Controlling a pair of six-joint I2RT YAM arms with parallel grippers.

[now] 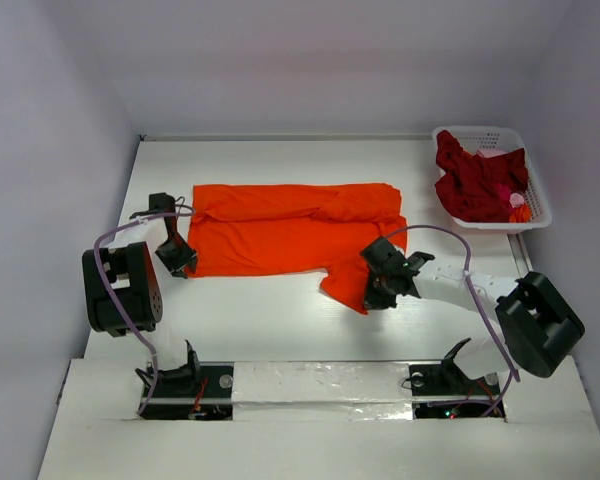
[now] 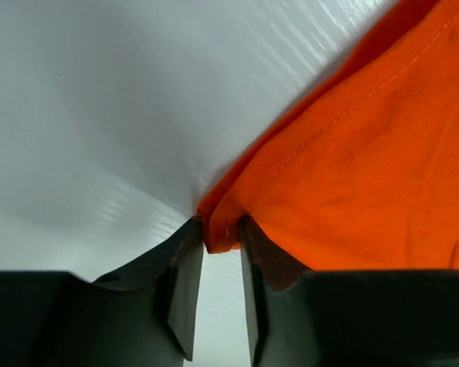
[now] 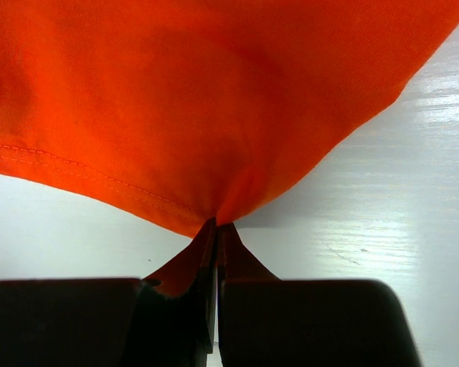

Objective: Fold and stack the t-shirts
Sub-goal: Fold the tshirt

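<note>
The orange t-shirt (image 1: 290, 235) lies spread lengthwise across the middle of the table, partly folded, with a flap hanging toward the front right. My left gripper (image 1: 178, 258) is at the shirt's left front corner. In the left wrist view its jaws (image 2: 220, 229) are closing on the hemmed corner of the orange t-shirt (image 2: 367, 168). My right gripper (image 1: 373, 292) is at the front right flap. In the right wrist view it (image 3: 216, 225) is shut tight on a bunched point of the orange t-shirt (image 3: 199, 99). Dark crimson t-shirts (image 1: 470, 180) lie heaped in the basket.
A white lattice basket (image 1: 485, 132) stands at the back right corner and holds the crimson heap and small pink and orange bits. White walls close in the table on three sides. Purple cables loop off both arms.
</note>
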